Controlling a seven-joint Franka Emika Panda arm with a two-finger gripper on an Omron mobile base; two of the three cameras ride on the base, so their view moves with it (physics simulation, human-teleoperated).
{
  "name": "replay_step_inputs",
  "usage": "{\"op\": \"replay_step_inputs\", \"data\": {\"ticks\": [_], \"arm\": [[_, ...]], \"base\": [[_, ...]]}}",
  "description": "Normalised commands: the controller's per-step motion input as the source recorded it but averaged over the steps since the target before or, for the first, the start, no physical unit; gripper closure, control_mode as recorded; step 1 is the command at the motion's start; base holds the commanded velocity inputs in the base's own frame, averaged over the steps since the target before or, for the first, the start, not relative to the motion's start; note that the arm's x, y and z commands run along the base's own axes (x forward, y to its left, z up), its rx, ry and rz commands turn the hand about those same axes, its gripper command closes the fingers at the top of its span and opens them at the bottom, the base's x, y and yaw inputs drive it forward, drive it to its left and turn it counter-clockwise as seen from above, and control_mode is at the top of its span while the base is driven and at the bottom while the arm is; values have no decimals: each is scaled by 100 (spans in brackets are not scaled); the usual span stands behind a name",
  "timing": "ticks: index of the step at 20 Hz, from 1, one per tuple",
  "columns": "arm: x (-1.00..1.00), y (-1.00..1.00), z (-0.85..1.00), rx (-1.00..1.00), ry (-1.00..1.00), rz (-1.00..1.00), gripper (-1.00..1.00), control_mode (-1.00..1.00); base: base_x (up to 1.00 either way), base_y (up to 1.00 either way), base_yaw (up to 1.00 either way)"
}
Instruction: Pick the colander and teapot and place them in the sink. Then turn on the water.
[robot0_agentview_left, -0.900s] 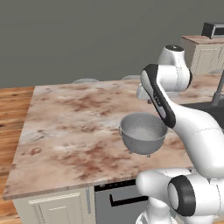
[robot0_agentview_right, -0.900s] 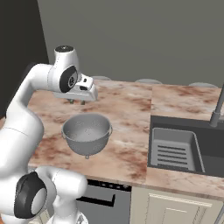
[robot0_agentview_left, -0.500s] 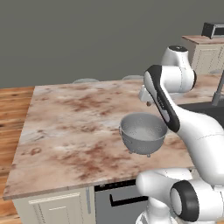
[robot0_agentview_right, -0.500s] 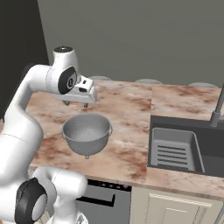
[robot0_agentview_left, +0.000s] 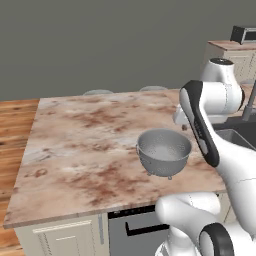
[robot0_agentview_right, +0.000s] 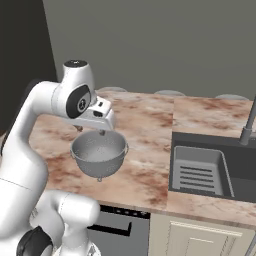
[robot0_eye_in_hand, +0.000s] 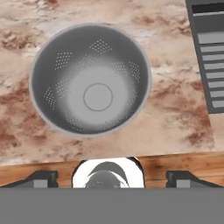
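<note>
I see a plain grey wall (robot0_agentview_left: 100, 40) behind a pinkish marble island counter (robot0_agentview_left: 85, 145) with cream cabinets (robot0_agentview_left: 60, 237) below. Wood plank floor (robot0_agentview_left: 12, 130) runs to the left; a second cream cabinet (robot0_agentview_left: 235, 60) stands far right.

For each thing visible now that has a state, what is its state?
colander: upright on the counter, empty, not held.
claw: above the colander, open, holding nothing.
sink: no colander in it; a ribbed tray lies inside.
tap: no water seen running.
</note>
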Motion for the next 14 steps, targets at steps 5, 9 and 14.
{"op": "replay_step_inputs", "data": {"ticks": [5,9,14], "arm": [[-37,-33,-4,0,8,-11,-100,-100],[-12,-17,-6,0,5,-13,-100,-100],[1,-2,-12,0,0,-12,-100,-100]], "base": [[0,0,0],[0,0,0],[0,0,0]]}}
